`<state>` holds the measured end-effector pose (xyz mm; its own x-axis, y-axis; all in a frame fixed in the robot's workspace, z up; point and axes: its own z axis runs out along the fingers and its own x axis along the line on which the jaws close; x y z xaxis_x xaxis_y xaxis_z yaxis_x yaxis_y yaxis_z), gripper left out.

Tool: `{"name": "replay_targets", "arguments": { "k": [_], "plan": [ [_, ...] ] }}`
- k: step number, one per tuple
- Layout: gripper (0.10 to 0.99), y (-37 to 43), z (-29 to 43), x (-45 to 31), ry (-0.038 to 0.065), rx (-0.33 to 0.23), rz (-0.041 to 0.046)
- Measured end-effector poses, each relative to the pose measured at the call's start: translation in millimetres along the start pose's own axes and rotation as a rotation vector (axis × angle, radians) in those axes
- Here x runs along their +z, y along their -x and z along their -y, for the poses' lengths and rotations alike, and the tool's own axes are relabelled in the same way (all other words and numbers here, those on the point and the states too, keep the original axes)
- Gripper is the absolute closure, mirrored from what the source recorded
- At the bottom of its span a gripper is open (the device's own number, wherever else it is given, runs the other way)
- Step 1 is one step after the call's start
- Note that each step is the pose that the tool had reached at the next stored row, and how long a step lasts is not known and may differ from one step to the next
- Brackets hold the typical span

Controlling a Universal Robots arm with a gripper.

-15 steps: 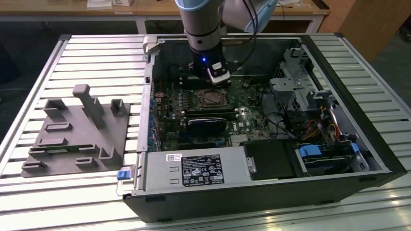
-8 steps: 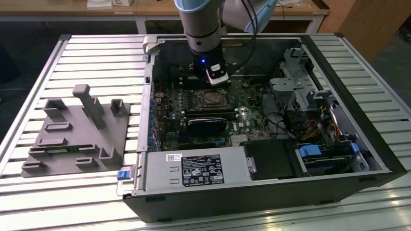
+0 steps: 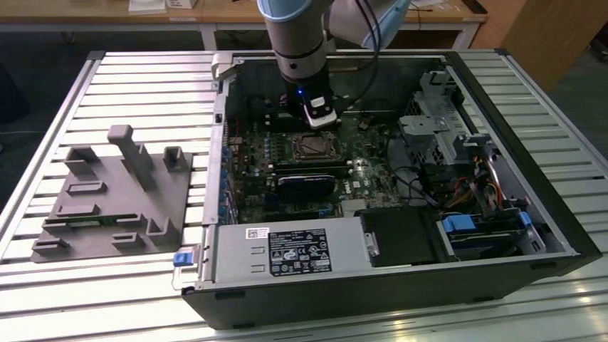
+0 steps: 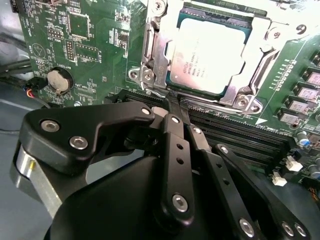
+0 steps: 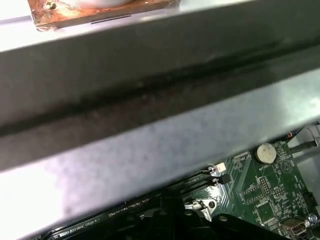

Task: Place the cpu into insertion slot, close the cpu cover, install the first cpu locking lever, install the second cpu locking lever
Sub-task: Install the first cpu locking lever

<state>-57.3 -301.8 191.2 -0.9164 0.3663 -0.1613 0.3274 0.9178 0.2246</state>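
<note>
Silvery metal catches the light where the cpu (image 4: 209, 54) lies flat in the insertion slot (image 4: 150, 47), with the cpu cover (image 4: 264, 20) folded down as a frame around its edges. My gripper (image 4: 172, 100) hangs just beside the socket's near edge, its black fingers (image 4: 176, 131) pressed together to a thin tip with nothing pinched between them. Long black memory slots (image 4: 235, 132) run between the gripper and the socket, and a round coin cell battery (image 4: 60, 80) sits on the green motherboard (image 4: 95, 45) well off to the side. From the exterior view, my arm (image 3: 296, 43) reaches down into the open computer case (image 3: 513, 235), above the socket (image 3: 311, 147). A grey moulded fixture (image 3: 109, 196) rests on the slatted table (image 3: 133, 78) towards the exterior view's left. A broad grey case wall (image 5: 150, 115) blocks most of my first wrist view.
</note>
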Motion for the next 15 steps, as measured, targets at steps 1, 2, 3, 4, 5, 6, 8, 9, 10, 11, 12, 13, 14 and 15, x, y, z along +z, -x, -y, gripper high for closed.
{"name": "replay_targets", "arguments": {
  "k": [1, 2, 3, 4, 5, 6, 8, 9, 10, 11, 12, 13, 14, 15],
  "plan": [
    [0.980, 0.0, 0.0, 0.0, 0.002, 0.000, -0.0007],
    [0.980, 0.0, 0.0, 0.0, 0.004, 0.001, -0.0015],
    [0.980, 0.1, -0.1, -0.3, 0.005, 0.001, -0.0015],
    [0.980, 0.3, -0.4, -1.1, 0.006, 0.001, -0.0014],
    [0.980, 0.5, -0.7, -2.5, 0.005, 0.001, -0.0015],
    [0.980, 0.8, -1.1, -4.4, 0.005, 0.001, -0.0017],
    [0.980, 1.6, -2.1, -8.9, 0.005, 0.001, -0.0016],
    [0.980, 1.9, -2.6, -11.1, 0.005, 0.001, -0.0016],
    [0.980, 2.3, -3.1, -13.2, 0.005, 0.001, -0.0016],
    [0.980, 2.7, -3.6, -15.4, 0.005, 0.001, -0.0017],
    [0.980, 3.0, -4.2, -17.7, 0.005, 0.001, -0.0017],
    [0.980, 3.3, -4.6, -19.4, 0.005, 0.001, -0.0017],
    [0.980, 3.5, -4.8, -20.5, 0.005, 0.001, -0.0017],
    [0.980, 3.5, -4.9, -20.7, 0.005, 0.001, -0.0017]
  ]
}}
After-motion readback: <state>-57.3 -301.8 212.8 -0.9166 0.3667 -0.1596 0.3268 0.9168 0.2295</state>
